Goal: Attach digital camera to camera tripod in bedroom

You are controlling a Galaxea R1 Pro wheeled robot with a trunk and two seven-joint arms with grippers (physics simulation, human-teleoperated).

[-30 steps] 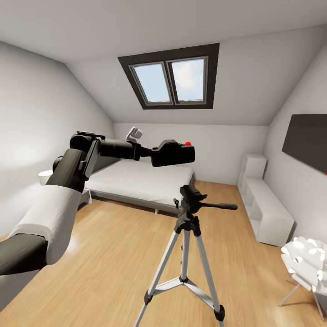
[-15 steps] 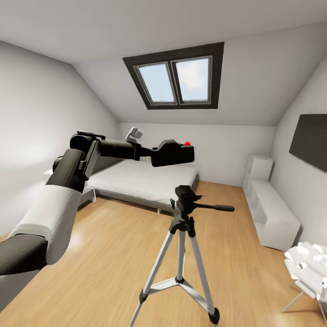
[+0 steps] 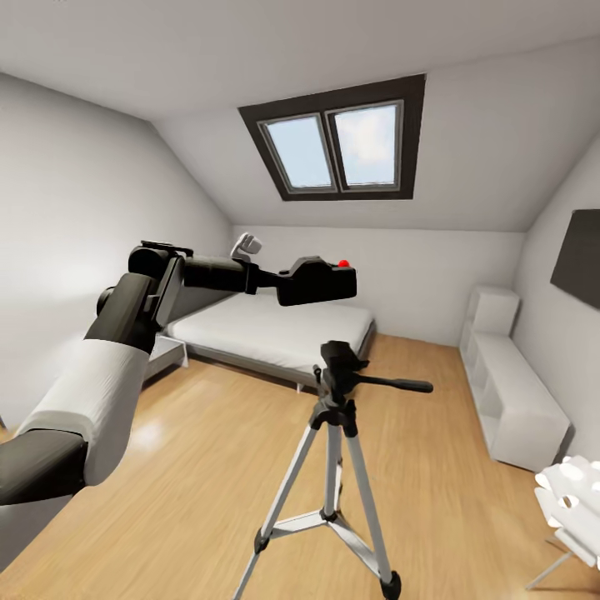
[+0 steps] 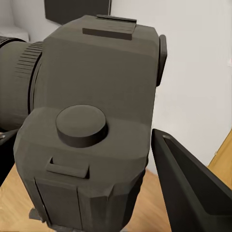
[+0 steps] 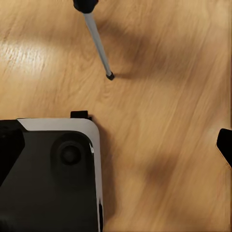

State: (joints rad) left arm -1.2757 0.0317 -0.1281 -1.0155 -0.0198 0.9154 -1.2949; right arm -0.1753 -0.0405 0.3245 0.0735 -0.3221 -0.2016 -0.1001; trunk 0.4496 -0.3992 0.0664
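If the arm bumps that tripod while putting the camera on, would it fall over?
Possibly. The tripod stands tall on thin metal legs, so it probably is light and top-heavy. Its feet rest on smooth wood floor, so it may slide before tipping. The spread legs should resist a gentle downward press from the camera.

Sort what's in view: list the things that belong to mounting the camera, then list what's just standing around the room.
For the job:
- digital camera, held up in the left claw
- camera tripod, standing on the wood floor below the camera

Just standing about:
- bed
- white shelf unit along the right wall
- skylight
- dark wall panel
- white perforated object at the lower right
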